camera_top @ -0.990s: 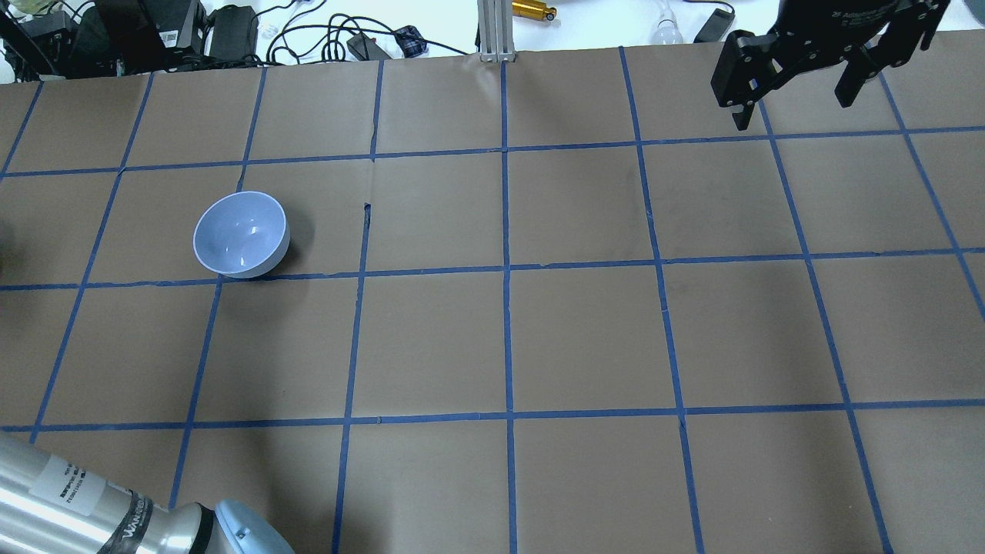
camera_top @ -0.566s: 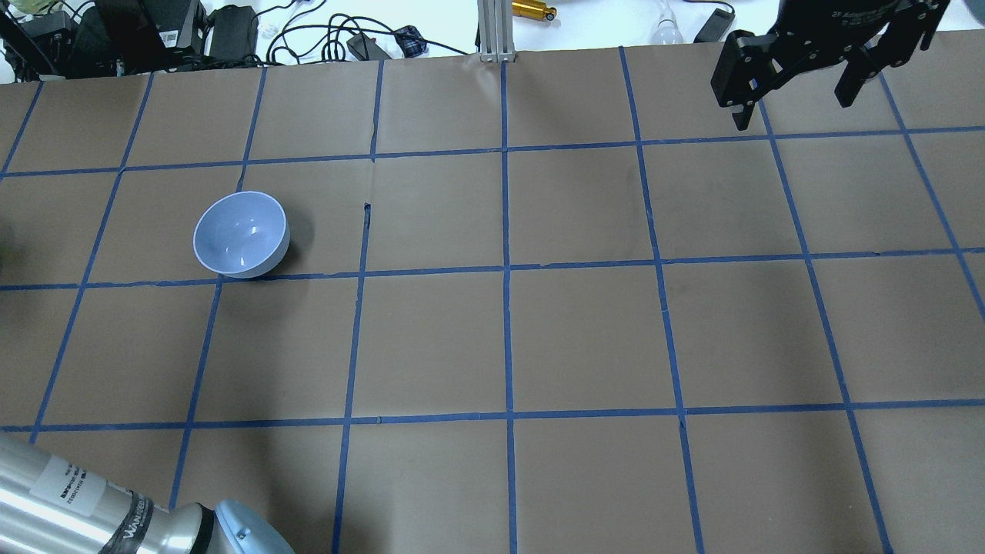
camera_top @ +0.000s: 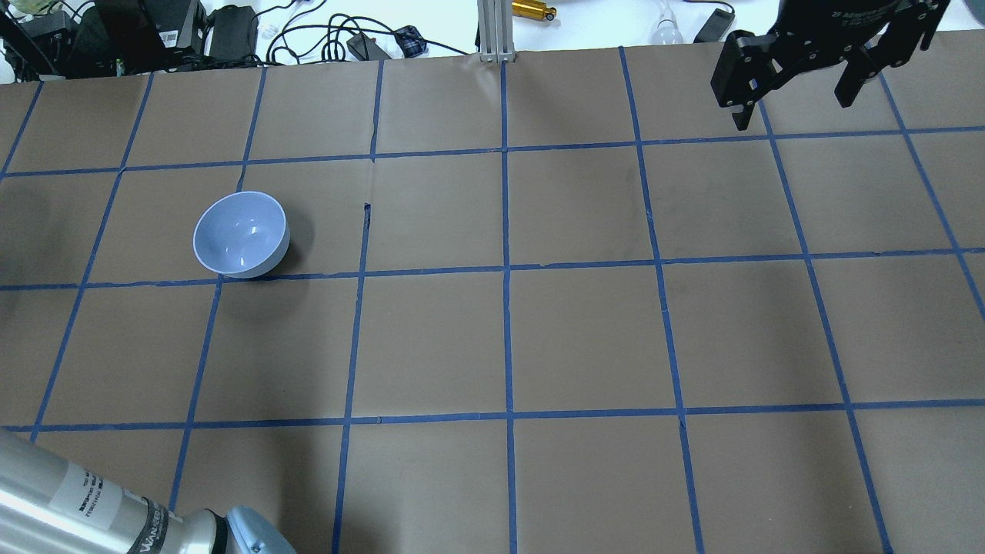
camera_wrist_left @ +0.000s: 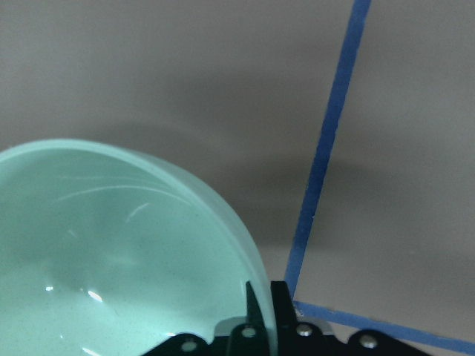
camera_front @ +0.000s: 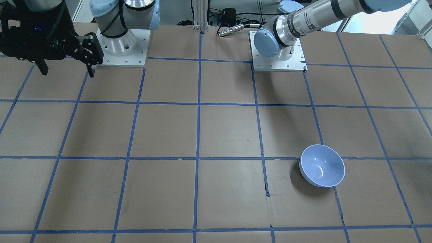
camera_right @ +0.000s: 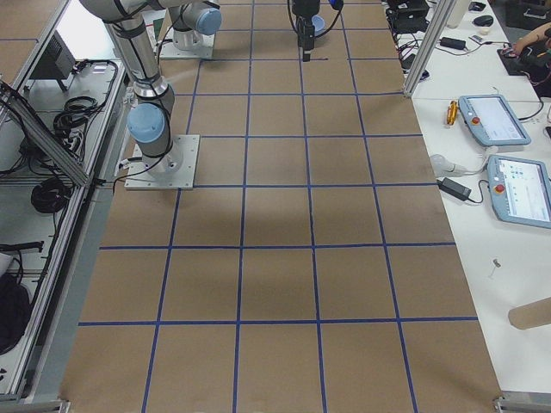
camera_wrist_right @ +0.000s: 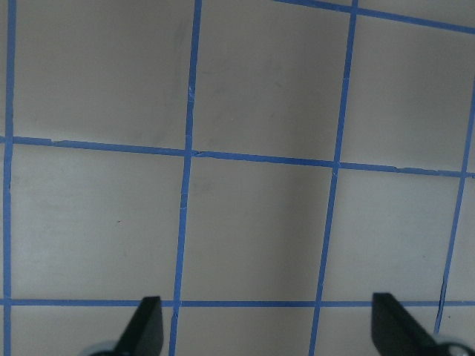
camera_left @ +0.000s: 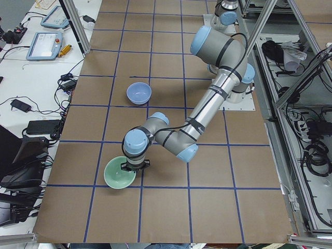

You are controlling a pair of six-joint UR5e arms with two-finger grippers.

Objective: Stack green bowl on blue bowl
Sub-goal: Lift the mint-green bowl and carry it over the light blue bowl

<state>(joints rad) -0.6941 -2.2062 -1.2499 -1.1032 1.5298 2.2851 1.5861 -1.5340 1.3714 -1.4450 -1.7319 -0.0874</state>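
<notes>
Left gripper (camera_wrist_left: 266,298) clamped tight on rim of green bowl (camera_wrist_left: 111,259); right gripper (camera_wrist_right: 269,320) wide apart above table (camera_wrist_right: 252,222).

Overhead opposes front view, sharing blue bowl (camera_top: 240,245)

The brown-papered table (camera_top: 585,338), gridded with blue tape (camera_top: 506,231), carries the blue bowl (camera_top: 240,233) standing upright.

Left wrist view: we get the green bowl (camera_wrist_left: 111,267) cropped by the left and bottom edges. The left end effector (camera_wrist_left: 267,302) shows fingertips only, astride the rim. Seen from the left end of the worktop (camera_left: 171,218), the left arm (camera_left: 207,104) covers that grip and part of the bowl's rim. Overhead: right end effector (camera_top: 793,104) cut by the top edge, and the left arm is only a corner stub.
</notes>
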